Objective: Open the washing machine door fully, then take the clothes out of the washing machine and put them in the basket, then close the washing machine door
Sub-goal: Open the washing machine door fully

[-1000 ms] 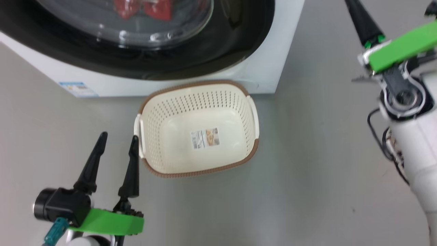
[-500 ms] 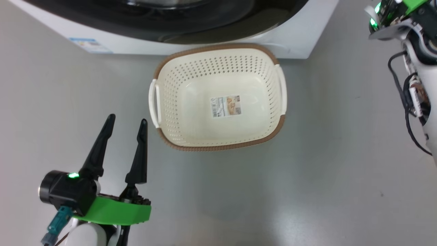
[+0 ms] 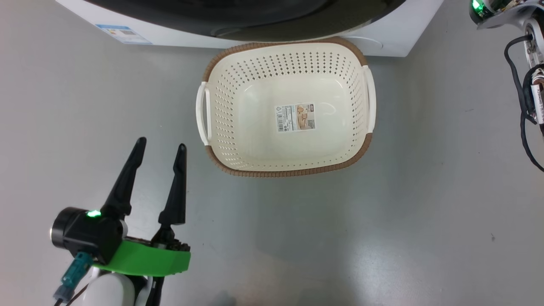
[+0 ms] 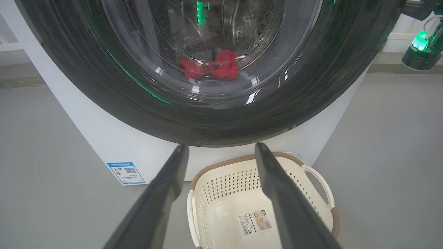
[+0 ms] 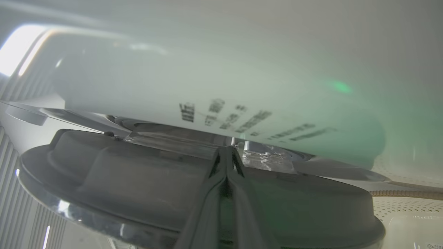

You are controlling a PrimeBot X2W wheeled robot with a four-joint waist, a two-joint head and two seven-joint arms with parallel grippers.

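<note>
Left wrist view: bright red fabric clothes [image 4: 225,67] lie behind the slightly open black-rimmed round glass door [image 4: 104,103], cream perforated plastic basket [image 4: 221,193] empty below; left gripper [image 4: 221,147] spread, right gripper [image 5: 226,162] pinched together at its edge, so seemingly everything remains.

Not much else around me tbh. Just a plain grey floor [image 3: 425,191], smooth and a bit shiny, with a tiny dark speck [image 3: 493,238] off to my right. Further back a pale wall [image 4: 5,34] meets it.
</note>
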